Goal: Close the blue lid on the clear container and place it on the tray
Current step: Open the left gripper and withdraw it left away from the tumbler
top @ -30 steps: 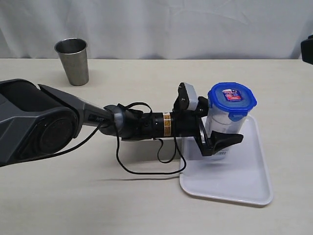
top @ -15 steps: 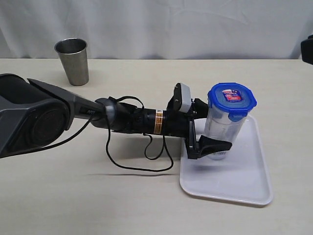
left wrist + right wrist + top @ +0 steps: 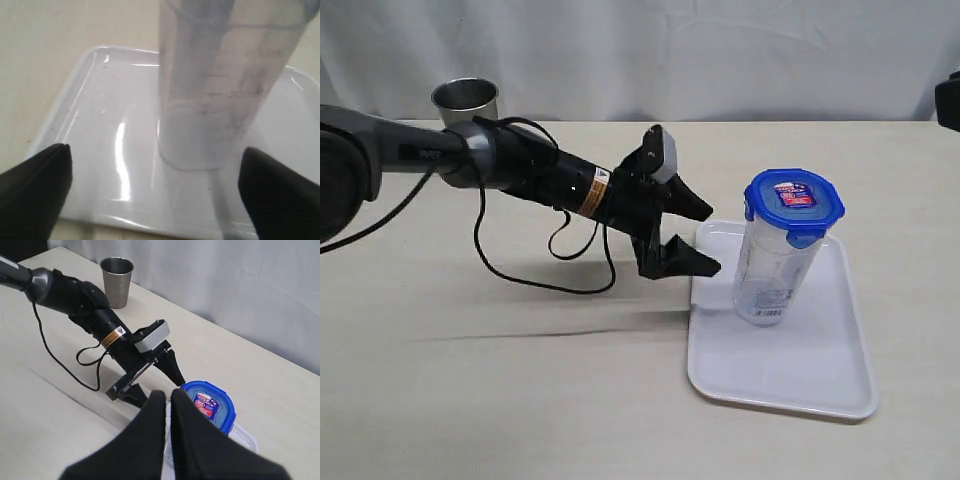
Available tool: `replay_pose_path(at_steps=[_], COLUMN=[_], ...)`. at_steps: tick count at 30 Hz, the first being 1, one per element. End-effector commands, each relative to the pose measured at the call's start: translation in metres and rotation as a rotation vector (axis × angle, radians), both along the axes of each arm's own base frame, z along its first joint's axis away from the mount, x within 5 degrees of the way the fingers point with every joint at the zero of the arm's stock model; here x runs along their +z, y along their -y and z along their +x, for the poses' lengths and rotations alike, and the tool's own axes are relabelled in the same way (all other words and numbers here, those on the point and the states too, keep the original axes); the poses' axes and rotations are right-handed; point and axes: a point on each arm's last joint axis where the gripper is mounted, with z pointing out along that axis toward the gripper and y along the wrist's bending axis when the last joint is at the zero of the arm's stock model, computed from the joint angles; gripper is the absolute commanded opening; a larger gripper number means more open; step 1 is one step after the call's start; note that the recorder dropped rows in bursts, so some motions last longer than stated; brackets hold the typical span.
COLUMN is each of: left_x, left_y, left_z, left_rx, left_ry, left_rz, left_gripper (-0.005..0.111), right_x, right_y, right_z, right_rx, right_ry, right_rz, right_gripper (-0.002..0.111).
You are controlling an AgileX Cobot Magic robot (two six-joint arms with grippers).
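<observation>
Both grippers held nothing: the left gripper (image 3: 712, 240) hung with jaws spread wide just beside the tray (image 3: 800, 385), and the right gripper (image 3: 167, 395) was pinched together on air. We found the clear container (image 3: 768, 270) upright on the tray, with the blue lid (image 3: 794, 205) seated on it. We judged it light, stiff, slick-walled and easily tipped, best taken round its mid-body, below the lid flaps.

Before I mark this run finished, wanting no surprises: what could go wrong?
The clear container stands tall and narrow on the tray, with the open left hand close beside it; a stray swing could topple it. The blue lid may not have all flaps latched; I cannot tell.
</observation>
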Motion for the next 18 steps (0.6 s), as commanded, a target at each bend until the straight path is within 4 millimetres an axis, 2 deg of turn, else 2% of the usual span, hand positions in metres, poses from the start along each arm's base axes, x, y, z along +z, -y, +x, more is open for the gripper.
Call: replay_pose_path(at_steps=[1, 4, 5, 8, 12, 15, 18], left_x=[0.048, 0.084, 0.095, 0.121, 0.139, 0.155, 0.162], left_y=[-0.014, -0.025, -0.03, -0.043, -0.054, -0.069, -0.089], left_z=[0.004, -0.002, -0.002, 0.001, 0.0, -0.002, -0.01], left_rx=[0.056, -0.011, -0.018, 0.09, 0.283, 0.512, 0.778], left_ry=[-0.016, -0.029, -0.019, 0.016, 0.12, 0.232, 0.35], left_rz=[-0.035, -0.111, -0.127, -0.12, -0.059, 0.017, 0.128], left_gripper=[0.053, 0.009, 0.0, 0.0, 0.0, 0.0, 0.0], right_x=[0.0, 0.0, 0.0, 0.0, 0.0, -0.001, -0.001], right_y=[0.0, 0.001, 0.001, 0.001, 0.001, 0.001, 0.001], right_z=[0.0, 0.0, 0.0, 0.0, 0.0, 0.0, 0.0], right_rx=[-0.002, -0.004, -0.004, -0.005, -0.006, -0.007, -0.007], right_ry=[0.011, 0.008, 0.008, 0.006, 0.002, 0.0, 0.0], right_rz=[0.005, 0.004, 0.004, 0.002, 0.0, -0.002, -0.002], right_gripper=[0.004, 0.004, 0.004, 0.004, 0.004, 0.004, 0.004])
